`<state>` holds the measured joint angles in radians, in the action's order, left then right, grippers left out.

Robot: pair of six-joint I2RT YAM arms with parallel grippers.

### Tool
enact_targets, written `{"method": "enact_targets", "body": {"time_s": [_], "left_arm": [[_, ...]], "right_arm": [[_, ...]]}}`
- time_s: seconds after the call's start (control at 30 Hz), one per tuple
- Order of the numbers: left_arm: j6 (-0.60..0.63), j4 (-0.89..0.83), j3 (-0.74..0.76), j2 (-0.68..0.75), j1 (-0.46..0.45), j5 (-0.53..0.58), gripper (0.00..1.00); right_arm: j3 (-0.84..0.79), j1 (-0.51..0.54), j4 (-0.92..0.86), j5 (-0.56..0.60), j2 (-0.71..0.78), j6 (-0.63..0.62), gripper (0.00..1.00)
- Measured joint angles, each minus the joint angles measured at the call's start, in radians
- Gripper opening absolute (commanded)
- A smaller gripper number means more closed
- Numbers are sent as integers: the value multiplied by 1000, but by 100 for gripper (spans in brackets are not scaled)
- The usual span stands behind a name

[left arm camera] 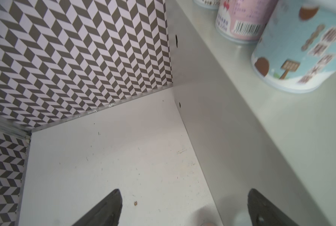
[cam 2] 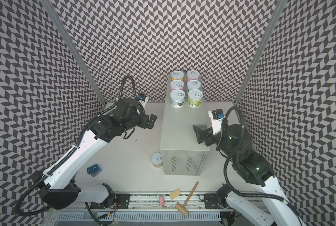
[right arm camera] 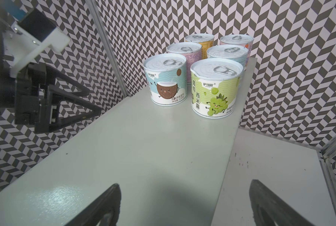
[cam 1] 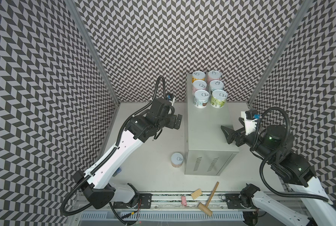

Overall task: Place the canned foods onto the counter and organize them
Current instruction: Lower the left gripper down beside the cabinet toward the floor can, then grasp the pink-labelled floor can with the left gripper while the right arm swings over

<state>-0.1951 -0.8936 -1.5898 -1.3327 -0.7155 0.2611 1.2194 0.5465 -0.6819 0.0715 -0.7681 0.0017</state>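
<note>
The counter (cam 1: 208,133) (cam 2: 181,135) is a tall pale grey cabinet standing at mid table. Several canned foods stand in two rows at its far end, the nearest being a light blue coconut can (right arm camera: 167,82) (left arm camera: 300,49) and a green grape can (right arm camera: 215,90). One more can (cam 1: 177,160) (cam 2: 157,160) stands on the tabletop by the counter's front left corner. My left gripper (cam 1: 175,120) (left arm camera: 184,190) (right arm camera: 75,101) hangs open and empty left of the counter. The right gripper (cam 1: 230,125) (right arm camera: 184,185) is open and empty over the counter's right edge.
A wooden mallet (cam 1: 210,197), a wooden block (cam 1: 196,193) and a small pink piece (cam 1: 184,201) lie at the table's front edge. A blue object (cam 2: 93,169) lies under the left arm. Patterned walls close in three sides.
</note>
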Motion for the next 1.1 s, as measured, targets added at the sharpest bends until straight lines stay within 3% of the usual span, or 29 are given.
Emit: {"method": "enact_targets", "body": {"time_s": [0.17,0.5,0.87,1.1], "left_arm": [[-64,-14,182,106,1,-19,100],[-197,15,457,171,-13,-147,100],[-308,71,681,258,-206,-213,100],[-372,73,702,179,-319,-148,100]], "right_arm": [[25,0,-45,-1,17,-30,99],[16,0,-83,-39,68,-43,99],[64,41,-147,-409,13,-106,99],[191,178,-183,-456,-99,-114,99]]}}
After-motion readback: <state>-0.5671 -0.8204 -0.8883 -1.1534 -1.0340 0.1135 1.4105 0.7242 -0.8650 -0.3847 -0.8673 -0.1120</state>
